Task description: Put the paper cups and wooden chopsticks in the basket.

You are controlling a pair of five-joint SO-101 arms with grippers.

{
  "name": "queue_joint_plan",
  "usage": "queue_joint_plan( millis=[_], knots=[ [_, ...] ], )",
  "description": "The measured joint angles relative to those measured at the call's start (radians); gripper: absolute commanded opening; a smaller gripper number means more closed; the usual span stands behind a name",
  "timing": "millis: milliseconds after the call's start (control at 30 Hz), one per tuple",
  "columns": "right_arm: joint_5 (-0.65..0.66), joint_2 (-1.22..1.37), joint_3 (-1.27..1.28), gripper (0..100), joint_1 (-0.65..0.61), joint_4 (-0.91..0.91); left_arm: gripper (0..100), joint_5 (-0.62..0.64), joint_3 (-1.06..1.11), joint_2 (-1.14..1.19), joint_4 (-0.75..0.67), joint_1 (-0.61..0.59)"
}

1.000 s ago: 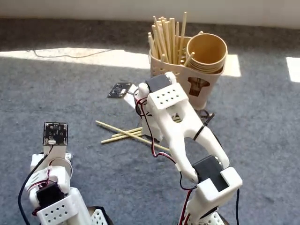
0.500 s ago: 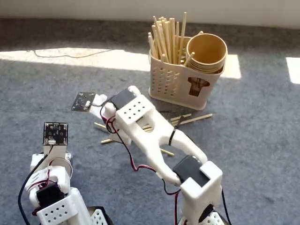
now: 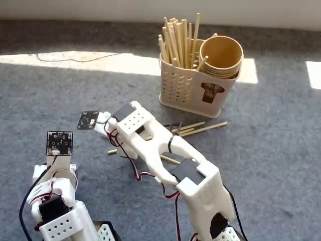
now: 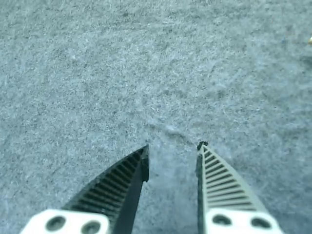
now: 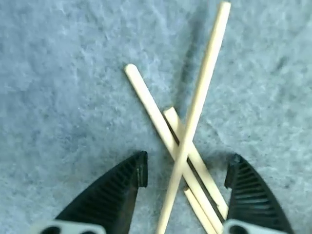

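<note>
Loose chopsticks: lying crossed on the grey carpet.
Right gripper: hanging over the crossing, jaws standing apart, one on either side.
Basket: holding standing chopsticks and paper cups.
Left gripper: hanging over carpet, jaws apart.

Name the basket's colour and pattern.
Basket: cream white, walls pierced by rows of small slots; high view shows it best.
</note>
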Motion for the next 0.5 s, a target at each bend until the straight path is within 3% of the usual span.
queue_joint_plan(
  millis=[100, 500],
  knots=[
    [0.005, 0.017, -0.005, 0.0, 0.011, -0.041, 17, 0.000, 0.000, 0.000, 0.000, 0.000],
    [0.009, 0.002, -0.002, 0.3, 0.063, -0.058, 17, 0.000, 0.000, 0.000, 0.000, 0.000]
  ],
)
